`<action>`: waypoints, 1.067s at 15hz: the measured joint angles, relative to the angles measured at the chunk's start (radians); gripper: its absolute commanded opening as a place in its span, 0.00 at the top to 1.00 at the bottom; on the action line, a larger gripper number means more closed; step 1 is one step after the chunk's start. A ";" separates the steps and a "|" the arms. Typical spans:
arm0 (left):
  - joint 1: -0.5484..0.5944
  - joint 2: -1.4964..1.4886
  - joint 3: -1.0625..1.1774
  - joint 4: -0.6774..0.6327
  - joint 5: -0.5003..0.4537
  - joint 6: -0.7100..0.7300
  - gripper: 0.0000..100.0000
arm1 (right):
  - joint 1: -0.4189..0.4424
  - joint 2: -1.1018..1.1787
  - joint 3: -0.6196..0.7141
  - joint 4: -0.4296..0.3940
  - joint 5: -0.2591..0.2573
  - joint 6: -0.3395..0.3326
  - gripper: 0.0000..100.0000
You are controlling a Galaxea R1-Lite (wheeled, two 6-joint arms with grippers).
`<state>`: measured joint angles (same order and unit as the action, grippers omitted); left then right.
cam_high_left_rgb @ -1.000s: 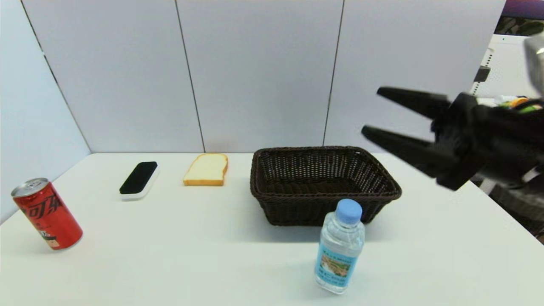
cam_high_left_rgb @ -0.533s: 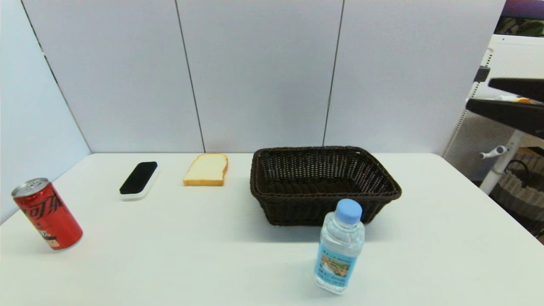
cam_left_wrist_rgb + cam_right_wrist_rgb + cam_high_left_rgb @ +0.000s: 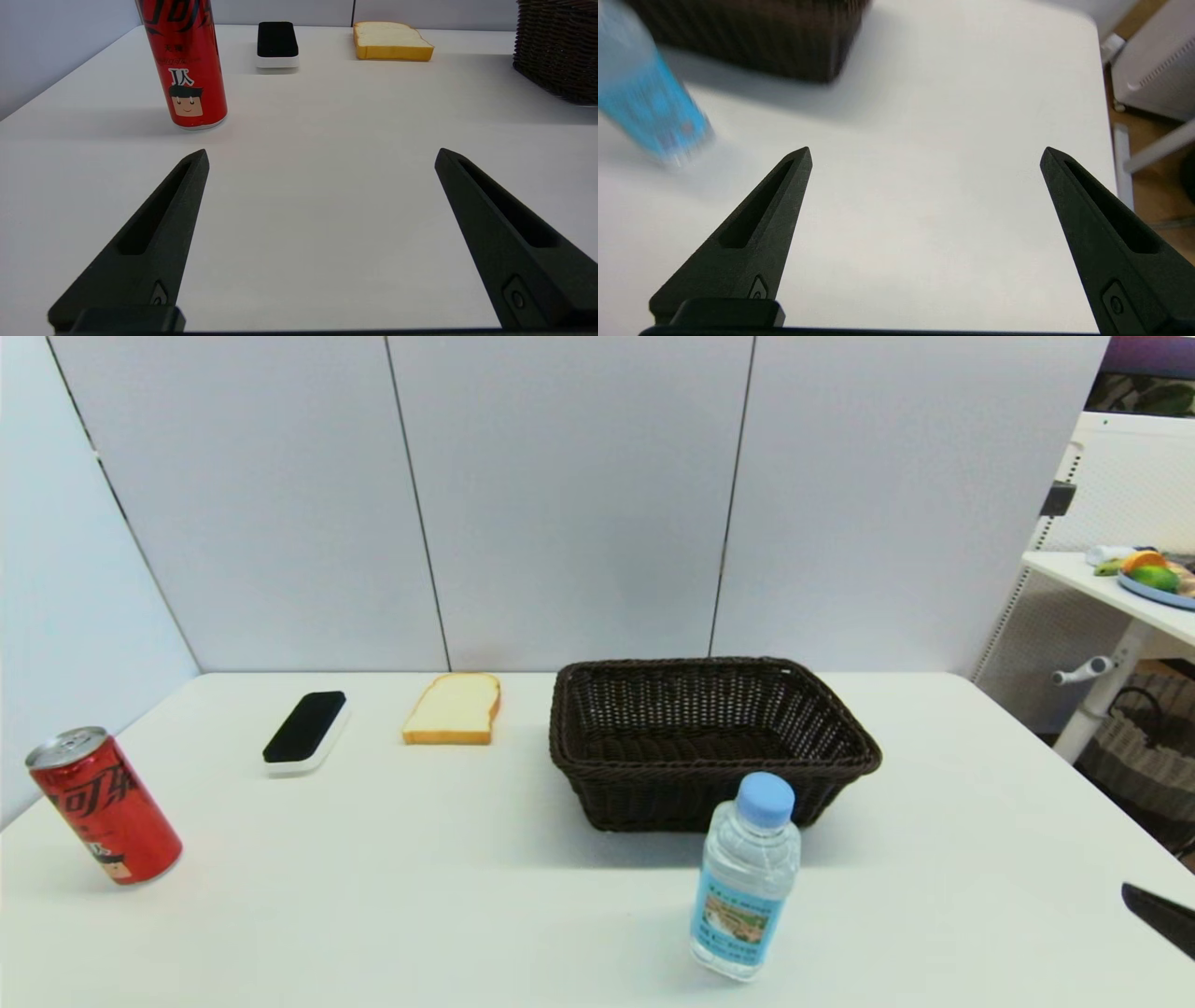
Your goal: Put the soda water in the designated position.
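The soda water [image 3: 747, 877], a small clear bottle with a light blue cap and blue label, stands upright on the white table just in front of the wicker basket. It appears blurred in the right wrist view [image 3: 649, 107]. My right gripper [image 3: 924, 151] is open and empty, well above bare table to the bottle's right and apart from it. Only one of its fingertips [image 3: 1160, 917] shows at the head view's right edge. My left gripper [image 3: 322, 156] is open and empty over the table near the red can. No marker for the designated position is visible on the tabletop.
A red soda can [image 3: 103, 807] [image 3: 189, 65] stands at the front left. A black-topped eraser [image 3: 305, 728] and a bread slice [image 3: 454, 709] lie at the back. The dark brown basket [image 3: 653, 803] sits centre-right. A side table with a fruit plate [image 3: 1153, 577] stands beyond the right edge.
The right arm, raised high at the right a second ago, swung out of view and now sits lower at the right edge. The bottle and the other things have not moved.
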<state>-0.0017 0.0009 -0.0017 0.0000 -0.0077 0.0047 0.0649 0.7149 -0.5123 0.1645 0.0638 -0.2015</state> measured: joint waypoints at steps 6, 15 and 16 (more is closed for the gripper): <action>0.000 0.000 0.000 0.000 0.000 0.000 0.00 | -0.038 -0.315 0.306 -0.036 0.016 0.024 0.00; 0.000 0.000 0.000 0.000 0.000 0.000 0.00 | -0.064 -0.637 0.508 -0.170 -0.007 0.063 0.00; 0.000 0.000 0.000 0.000 0.000 0.000 0.00 | -0.064 -0.665 0.510 -0.168 -0.011 0.091 0.00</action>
<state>-0.0017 0.0009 -0.0017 -0.0004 -0.0077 0.0047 0.0004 0.0500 -0.0028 -0.0038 0.0528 -0.1100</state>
